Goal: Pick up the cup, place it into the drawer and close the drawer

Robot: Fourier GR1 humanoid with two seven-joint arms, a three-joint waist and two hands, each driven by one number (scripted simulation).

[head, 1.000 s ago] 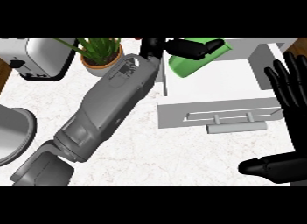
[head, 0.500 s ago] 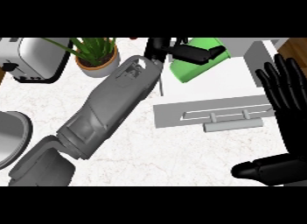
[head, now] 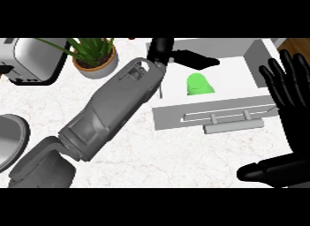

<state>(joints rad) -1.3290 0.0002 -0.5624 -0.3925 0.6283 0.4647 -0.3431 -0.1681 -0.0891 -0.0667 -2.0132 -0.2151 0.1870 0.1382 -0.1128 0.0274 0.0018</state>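
We note the cup [head: 199, 84] lying inside the open drawer [head: 213, 115], green against the white floor, toward the drawer's left side. The placing step looks done, as far as we can judge; closing is what remains.

The left robot hand [head: 176, 54] sits above the drawer's far left corner, just beyond the cup. Its fingers stretch out to the right over the drawer's back edge and hold nothing; we see a gap between them and the cup. The grey left forearm runs diagonally from the lower left of the desk [head: 144, 154] up to that corner.

The right robot hand [head: 294, 101] shows at the right edge, wide open, fingers straight and pointing up, thumb out to the left near the lower right. It rests there, beside the drawer's right wall, holding nothing.

The drawer front with its handle [head: 230, 118] faces us, pulled well out over the desk.

Also on the desk: a potted plant [head: 94, 55] and toaster [head: 23, 59] at the far left, a grey pot [head: 2, 141] at the left edge.

Judgement: roughly two thirds complete. Left hand must clear the drawer, then the front needs pushing in.
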